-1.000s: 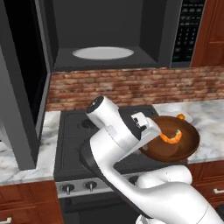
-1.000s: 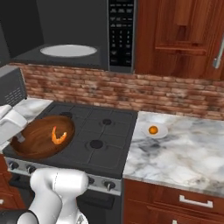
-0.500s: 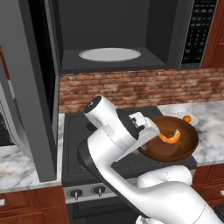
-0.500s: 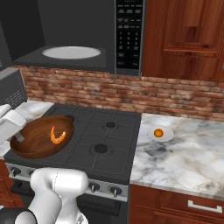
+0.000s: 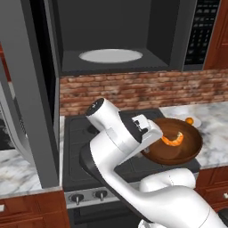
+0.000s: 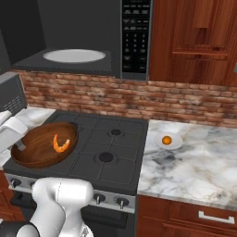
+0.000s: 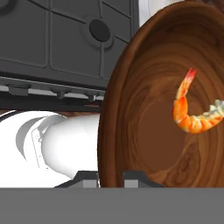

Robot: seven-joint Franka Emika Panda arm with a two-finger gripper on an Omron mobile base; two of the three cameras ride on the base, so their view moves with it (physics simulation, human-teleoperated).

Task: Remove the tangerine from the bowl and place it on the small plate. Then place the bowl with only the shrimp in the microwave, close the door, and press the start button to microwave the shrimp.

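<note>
The gripper [image 7: 110, 176] is clamped on the rim of the bowl [image 5: 178, 144], one finger on each side of the wall, holding it in the air above the stove [image 6: 99, 148]. The shrimp [image 7: 194, 111] lies alone inside the bowl. The tangerine [image 6: 166, 140] sits on the small plate [image 6: 176, 144] on the marble counter [image 6: 194, 169]. Above, the microwave [image 5: 120, 35] stands with its door [image 5: 31, 89] swung wide, its white turntable [image 5: 111, 55] bare.

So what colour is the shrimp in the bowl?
The shrimp is orange with paler stripes and a reddish tail tip; the hand view shows it best.
</note>
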